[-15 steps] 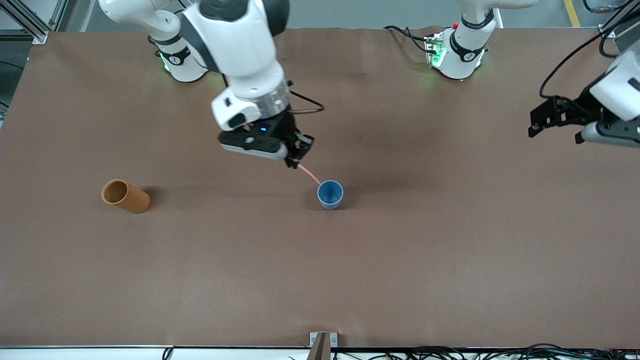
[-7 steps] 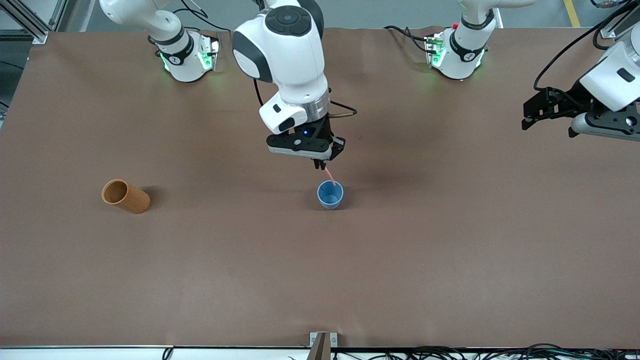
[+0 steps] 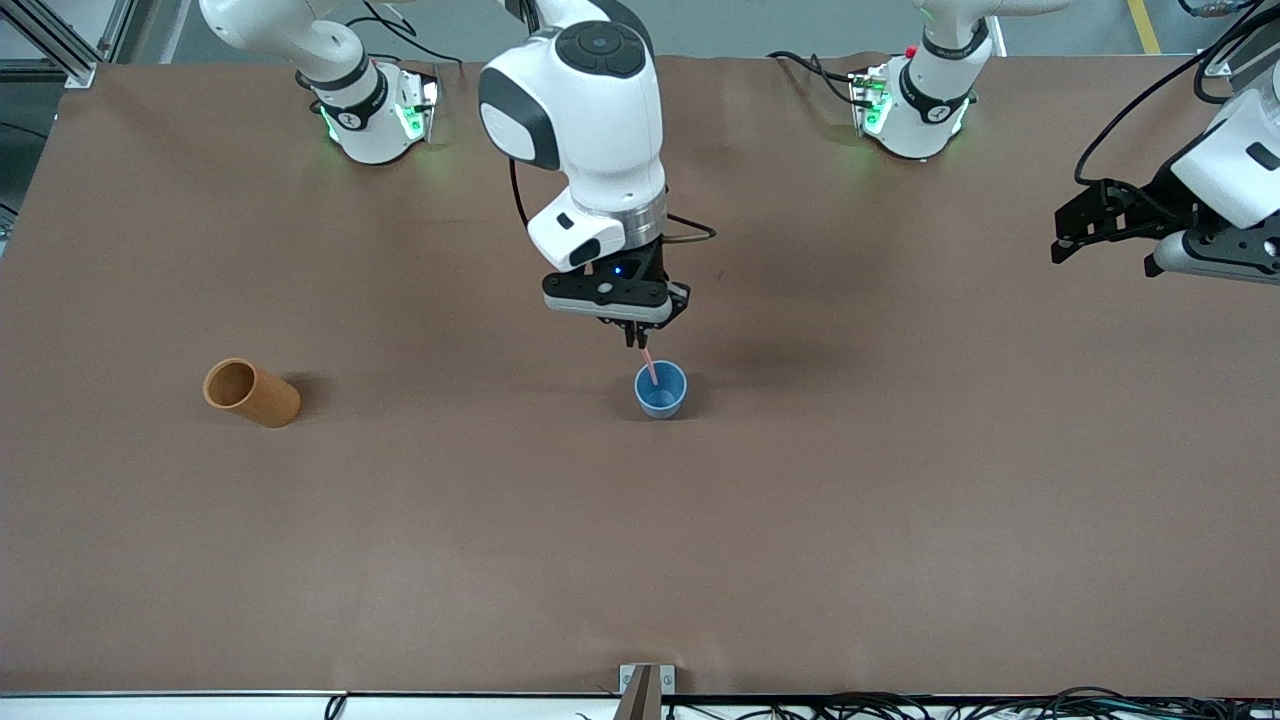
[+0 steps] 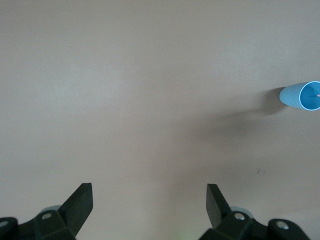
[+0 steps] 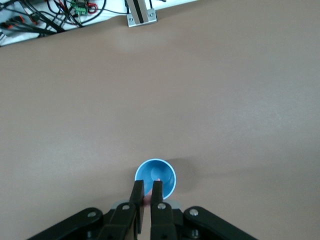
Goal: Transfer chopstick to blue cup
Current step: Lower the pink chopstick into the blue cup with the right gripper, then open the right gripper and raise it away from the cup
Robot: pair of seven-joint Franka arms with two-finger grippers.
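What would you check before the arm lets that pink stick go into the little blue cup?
1. Grip: the right gripper is shut on the chopstick. Ok.
2. Aim: the gripper hangs over the blue cup, and the chopstick's lower end shows inside the rim in the front view. Ok.
3. Cup upright, mouth open upward: ok.
4. Depth: whether the tip touches the cup's bottom: cannot tell.
5. Tilt: the chopstick slants rather than hanging straight, so it may lean on the rim once released and could tip the cup. Cannot tell.
6. Other arm: the left gripper is open and waits over the left arm's end of the table, apart from the cup. Ok.
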